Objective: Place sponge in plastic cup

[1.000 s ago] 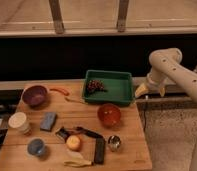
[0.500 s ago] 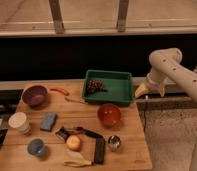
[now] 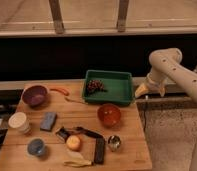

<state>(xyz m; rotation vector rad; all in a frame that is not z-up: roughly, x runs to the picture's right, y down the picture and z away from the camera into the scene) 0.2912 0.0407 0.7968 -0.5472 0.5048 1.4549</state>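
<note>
Grey-blue sponge (image 3: 48, 121) lies well left of the gripper (image 3: 151, 91), long axis near-to-far, cup (image 3: 36, 147) just nearer; gripper hangs open, empty, past the right edge of the table (image 3: 134, 150).

Wooden table (image 3: 78, 116); on it sponge (image 3: 48, 120), plastic cup (image 3: 36, 146), green tray (image 3: 108, 101).

Fig. Test-lab setting, not home: you are viewing lone wooden table (image 3: 132, 146) bearing mixed props, purple bowl (image 3: 34, 95), green tray (image 3: 108, 74), standing on speckled floor (image 3: 173, 136) before dark wall (image 3: 67, 57) with metal railing posts (image 3: 56, 17). Gripper (image 3: 151, 92) hanging open off table edge, beside tray.
</note>
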